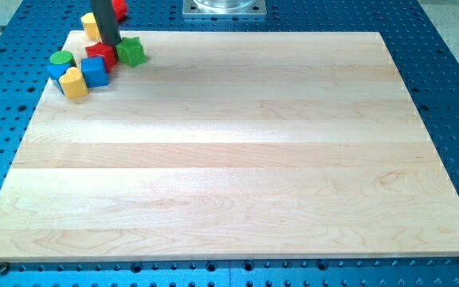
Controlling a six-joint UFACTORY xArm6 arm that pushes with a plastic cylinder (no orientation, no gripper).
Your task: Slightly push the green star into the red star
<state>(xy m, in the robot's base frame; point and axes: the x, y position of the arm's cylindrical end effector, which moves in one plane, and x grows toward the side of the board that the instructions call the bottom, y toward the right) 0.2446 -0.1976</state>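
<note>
The green star point(132, 51) sits near the view's top left of the wooden board point(237, 159). The red star point(100, 54) lies just to its left, touching or nearly touching it. My tip point(111, 44) stands between the two, at the red star's upper right edge and the green star's left. The rod comes down from the view's top and hides part of the yellow block behind it.
A blue cube point(95, 72), a yellow heart-shaped block point(74, 83), a blue triangular block, a green round block point(60, 62), a yellow block point(90, 25) and a red block point(119, 8) cluster around the stars. A metal base point(225, 8) sits at the view's top.
</note>
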